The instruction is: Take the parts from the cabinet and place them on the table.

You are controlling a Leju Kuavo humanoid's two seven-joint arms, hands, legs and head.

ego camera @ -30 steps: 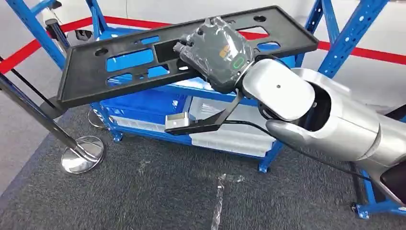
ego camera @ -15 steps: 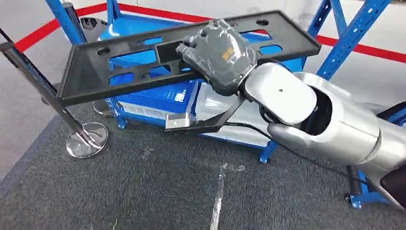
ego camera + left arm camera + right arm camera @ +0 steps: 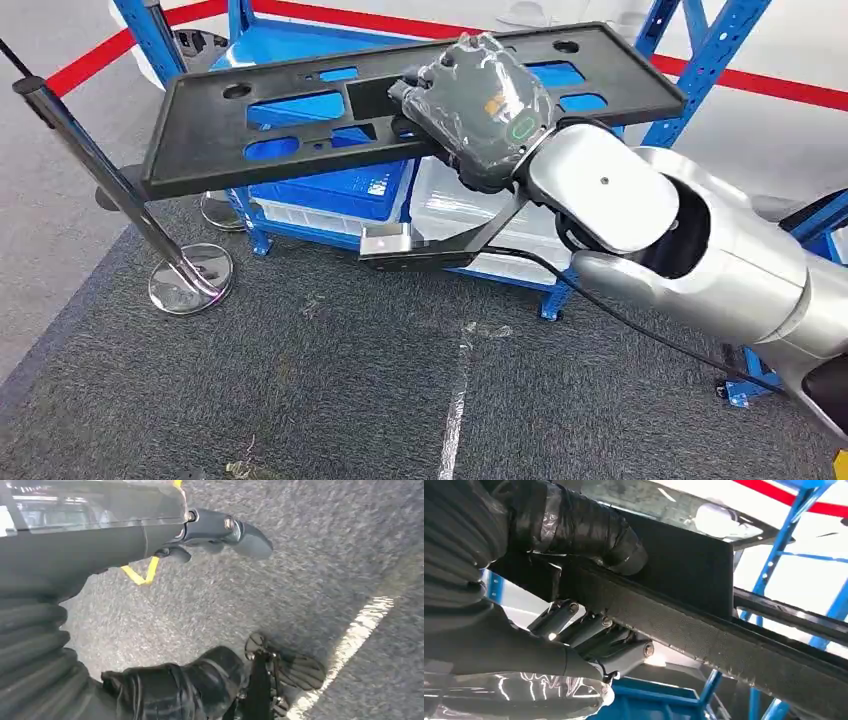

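Black panel (image 3: 300, 120) still gripped by right hand (image 3: 480, 105); camera shifted, rack (image 3: 330, 190) slightly farther.

We find no readable text, number or brand name in any view. The back of the right hand (image 3: 480, 105) carries two marks under its clear wrap: a small orange label, too blurred for us to read, and a green rounded outline symbol beside it, near the wrist. We make out no lettering on the black panel (image 3: 260, 140) that this hand holds.
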